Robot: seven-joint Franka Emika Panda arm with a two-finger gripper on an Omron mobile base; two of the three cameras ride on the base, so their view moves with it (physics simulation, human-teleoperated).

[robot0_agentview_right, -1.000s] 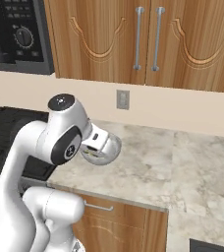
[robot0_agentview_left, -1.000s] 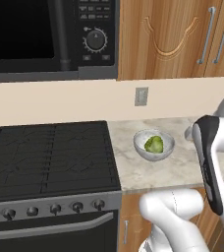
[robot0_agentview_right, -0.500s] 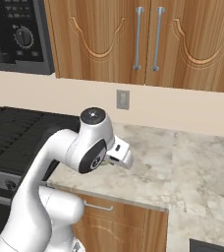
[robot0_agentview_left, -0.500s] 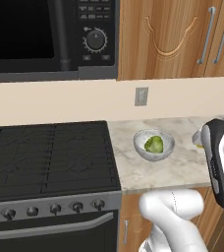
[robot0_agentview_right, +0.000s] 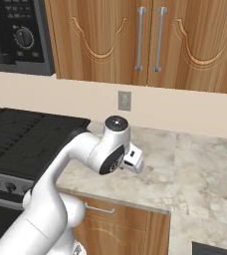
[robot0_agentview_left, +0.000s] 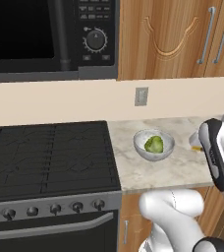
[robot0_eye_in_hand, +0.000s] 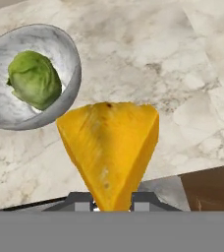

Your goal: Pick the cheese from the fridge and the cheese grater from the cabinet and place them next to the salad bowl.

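Gripper (robot0_eye_in_hand: 112, 204) pinches the cheese wedge (robot0_eye_in_hand: 109, 150) at its narrow tip beside the salad bowl (robot0_eye_in_hand: 60, 49); looks light, firm, possibly slippery.

a yellow-orange wedge of cheese (robot0_eye_in_hand: 109, 150), a light grey round bowl (robot0_eye_in_hand: 60, 44) holding green leaves (robot0_eye_in_hand: 34, 79), and a beige-and-grey mottled marble counter (robot0_eye_in_hand: 148, 54).

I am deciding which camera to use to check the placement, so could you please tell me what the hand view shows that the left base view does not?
Hand view: the cheese as a full yellow-orange wedge clamped in the gripper, above the marble counter.
Left base view: the stove, the microwave, the wall outlet and the wooden cabinet doors.
Both: the salad bowl with its green leaves, on the counter.
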